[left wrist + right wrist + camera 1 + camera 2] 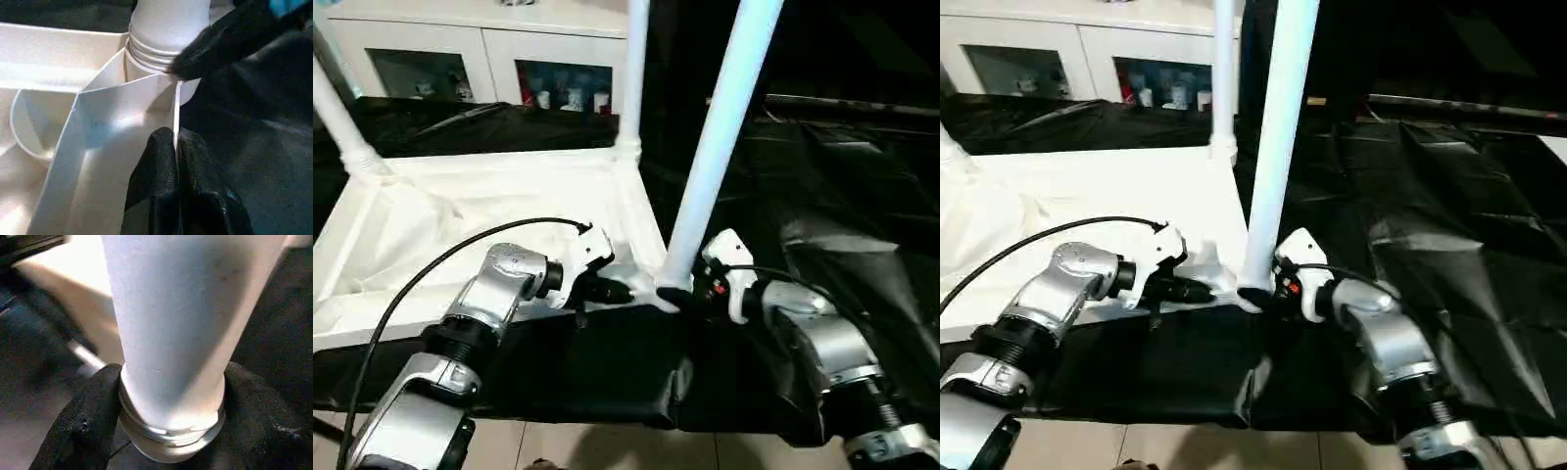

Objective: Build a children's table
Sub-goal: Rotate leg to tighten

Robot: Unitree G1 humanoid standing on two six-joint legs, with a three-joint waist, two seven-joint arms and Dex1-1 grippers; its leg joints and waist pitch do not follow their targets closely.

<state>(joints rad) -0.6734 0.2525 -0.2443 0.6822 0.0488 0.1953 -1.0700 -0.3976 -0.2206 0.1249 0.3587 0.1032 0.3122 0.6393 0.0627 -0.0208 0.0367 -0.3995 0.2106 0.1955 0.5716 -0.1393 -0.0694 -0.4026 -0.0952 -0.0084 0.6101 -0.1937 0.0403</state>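
My right pincer [677, 294] grasps the base of the long white tapered tube leg [720, 137], standing nearly upright in the near corner socket of the white plastic rectangular top [489, 211]; my left pincer [175, 147] is clenched on its raised rim, just beside.

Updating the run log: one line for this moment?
left gripper: shut on tabletop rim | right gripper: around near leg base | leg: upright in corner socket

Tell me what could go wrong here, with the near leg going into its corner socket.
1. The near leg leans, and thread rings still show at its base, so it may cross-thread or jam.
2. The left gripper pinches only the thin rim of the tabletop; it could slip as the right gripper turns the leg.
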